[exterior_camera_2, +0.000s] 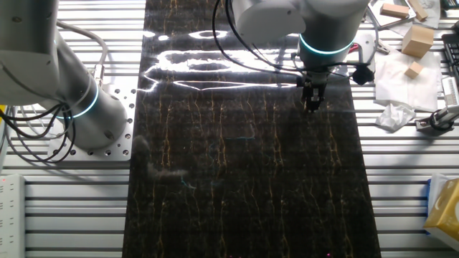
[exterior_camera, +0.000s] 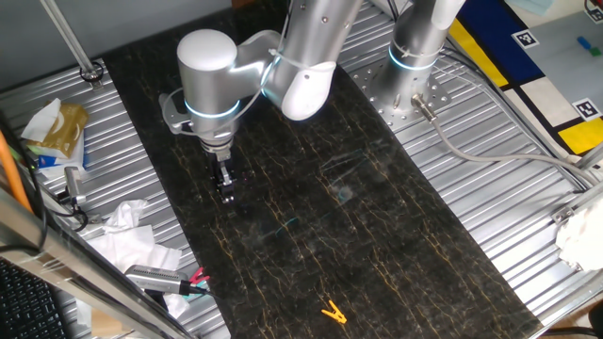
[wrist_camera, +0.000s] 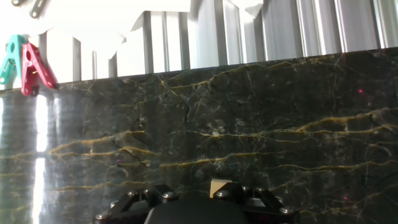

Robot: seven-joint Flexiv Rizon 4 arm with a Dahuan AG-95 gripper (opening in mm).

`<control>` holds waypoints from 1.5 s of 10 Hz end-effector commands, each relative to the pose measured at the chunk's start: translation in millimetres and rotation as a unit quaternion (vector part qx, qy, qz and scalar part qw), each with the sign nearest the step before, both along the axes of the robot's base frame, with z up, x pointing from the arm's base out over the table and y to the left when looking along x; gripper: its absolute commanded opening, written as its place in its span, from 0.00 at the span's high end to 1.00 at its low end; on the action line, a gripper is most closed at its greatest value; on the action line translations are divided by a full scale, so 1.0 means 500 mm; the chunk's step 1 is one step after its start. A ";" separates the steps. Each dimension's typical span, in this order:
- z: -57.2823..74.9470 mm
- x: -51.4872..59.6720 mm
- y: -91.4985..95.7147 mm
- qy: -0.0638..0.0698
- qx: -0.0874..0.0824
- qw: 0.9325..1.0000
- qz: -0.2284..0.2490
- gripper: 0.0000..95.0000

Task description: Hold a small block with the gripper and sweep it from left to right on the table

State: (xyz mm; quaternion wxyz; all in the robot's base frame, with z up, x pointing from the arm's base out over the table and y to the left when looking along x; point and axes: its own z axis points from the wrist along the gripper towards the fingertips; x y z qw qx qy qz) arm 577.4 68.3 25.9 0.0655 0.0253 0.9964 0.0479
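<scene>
Gripper (exterior_camera: 227, 195) down near one long edge of the dark surface (exterior_camera: 377, 235), pinching the small block between its fingertips. Yellow clip (exterior_camera: 332, 312) well apart, toward the surface's end.

No legible text or labels.

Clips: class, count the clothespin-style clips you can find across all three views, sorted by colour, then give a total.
Yellow clip: 1
Red clip: 1
Teal clip: 1
Grey-brown clip: 1
Total: 4
</scene>
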 end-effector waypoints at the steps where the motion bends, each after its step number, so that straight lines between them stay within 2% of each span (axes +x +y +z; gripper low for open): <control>1: 0.002 -0.002 0.000 0.000 0.002 1.000 -0.001 0.40; 9: 0.002 -0.003 0.003 -0.002 0.003 1.000 -0.003 0.40; 15: 0.006 -0.010 -0.007 -0.011 -0.014 1.000 0.002 0.40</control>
